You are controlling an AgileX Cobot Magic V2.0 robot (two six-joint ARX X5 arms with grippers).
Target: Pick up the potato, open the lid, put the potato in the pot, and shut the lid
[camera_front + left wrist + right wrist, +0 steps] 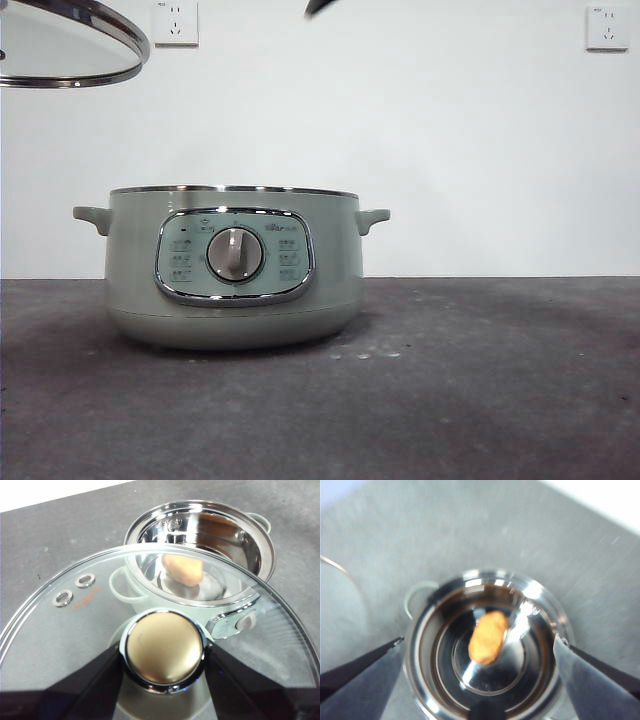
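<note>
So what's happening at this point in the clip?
The potato already lies on the bottom of the open pot. The left gripper holds the lid by its knob, raised up and off to one side of the pot, so the pot has no cover yet. The right gripper hangs open above the pot with nothing in it. What remains is setting the lid back on.
</note>
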